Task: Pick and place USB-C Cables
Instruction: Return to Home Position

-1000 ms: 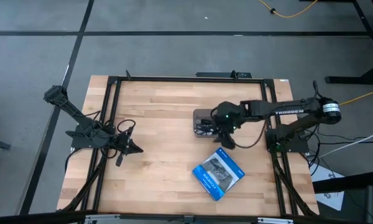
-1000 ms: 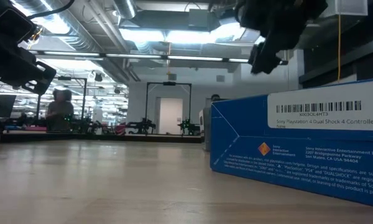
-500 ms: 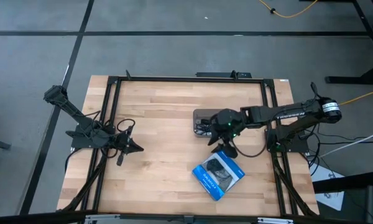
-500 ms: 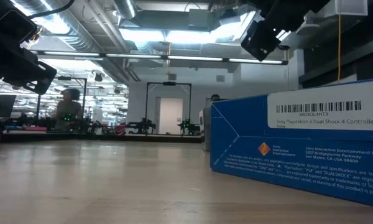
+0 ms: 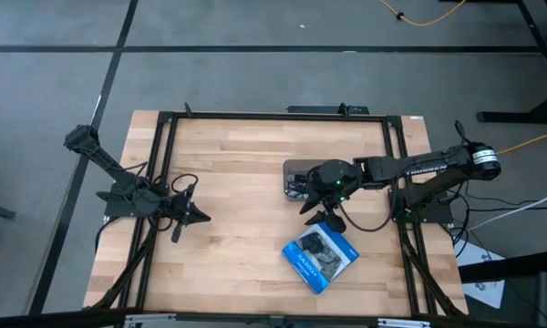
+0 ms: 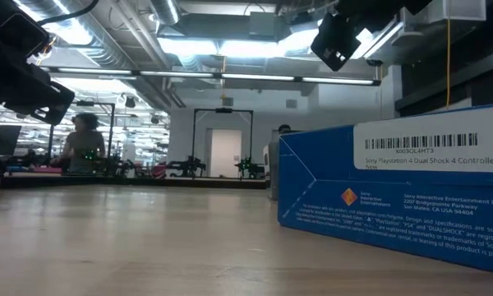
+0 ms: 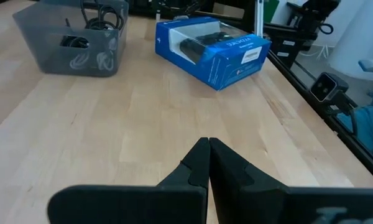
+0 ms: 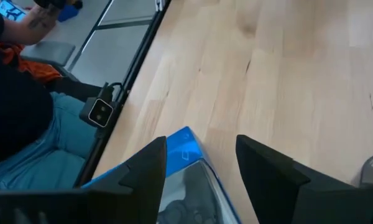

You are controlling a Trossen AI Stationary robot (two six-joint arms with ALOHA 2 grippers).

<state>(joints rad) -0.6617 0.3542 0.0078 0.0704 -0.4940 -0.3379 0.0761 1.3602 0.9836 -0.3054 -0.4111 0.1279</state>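
Gray bin [image 5: 293, 169] and blue box [image 5: 320, 258] crowd the table's [image 5: 237, 191] right; left half open.

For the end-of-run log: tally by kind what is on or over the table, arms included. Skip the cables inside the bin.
Gray bin: 1
Blue box: 1
Robot arms: 2, namely the left arm with fingers shut, and the right arm with fingers open
Total: 4

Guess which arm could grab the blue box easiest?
Probably the right. The right gripper hangs open close by the blue box; the left gripper sits shut, far off at the table's left side.
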